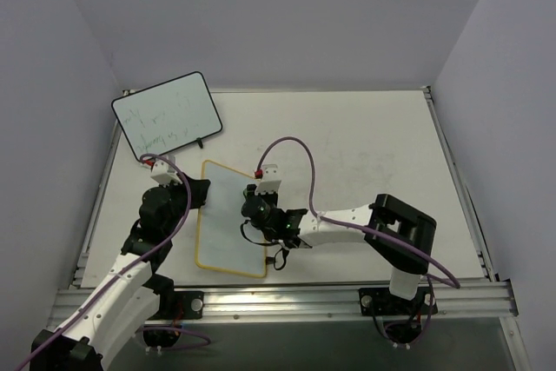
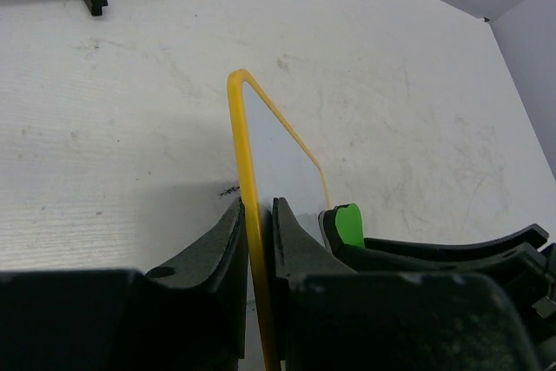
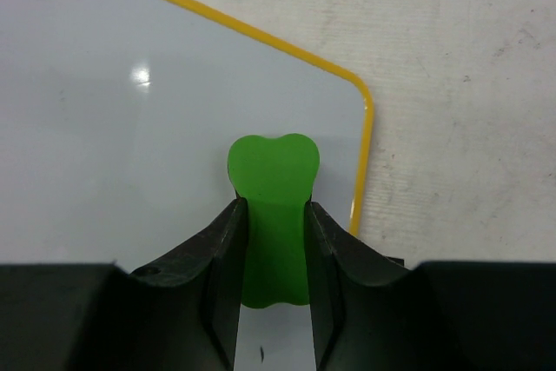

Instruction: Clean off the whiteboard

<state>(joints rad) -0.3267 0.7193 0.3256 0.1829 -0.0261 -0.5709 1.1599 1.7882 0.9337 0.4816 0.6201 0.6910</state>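
The whiteboard (image 1: pixel 219 223) is held tilted up off the desk (image 1: pixel 365 154) between the arms, its yellow rim clenched by the left claw (image 2: pixel 257 212), and it looks nearly wiped (one small dark speck remains), while the right claw (image 3: pixel 274 208) grasps a green eraser (image 3: pixel 273 167) near its right edge.

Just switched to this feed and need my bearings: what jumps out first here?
The yellow-rimmed whiteboard is held tilted up over the front left part of the table, with the left gripper shut on its left rim. The right gripper holds a bright green eraser over the board near its far right corner. A second, black-rimmed whiteboard with faint handwriting sits at the far left corner.
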